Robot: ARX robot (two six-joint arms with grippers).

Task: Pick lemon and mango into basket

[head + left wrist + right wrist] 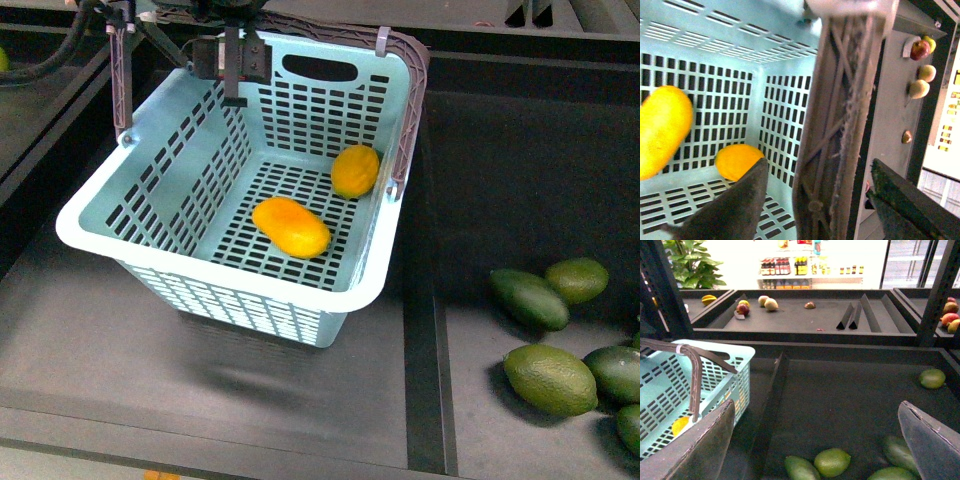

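Observation:
The aqua basket sits left of centre, tilted. Inside it lie the long mango and the rounder lemon, apart from each other. My left gripper hangs open over the basket's far rim. In the left wrist view the brown handle runs between the open jaws of the left gripper, with the mango and the lemon below. My right gripper is open and empty over the dark tray, to the right of the basket. It does not show in the front view.
Several dark green oval fruits lie in the right compartment, past a raised divider. They also show under the right gripper as green fruits. A back shelf holds apples and other fruit.

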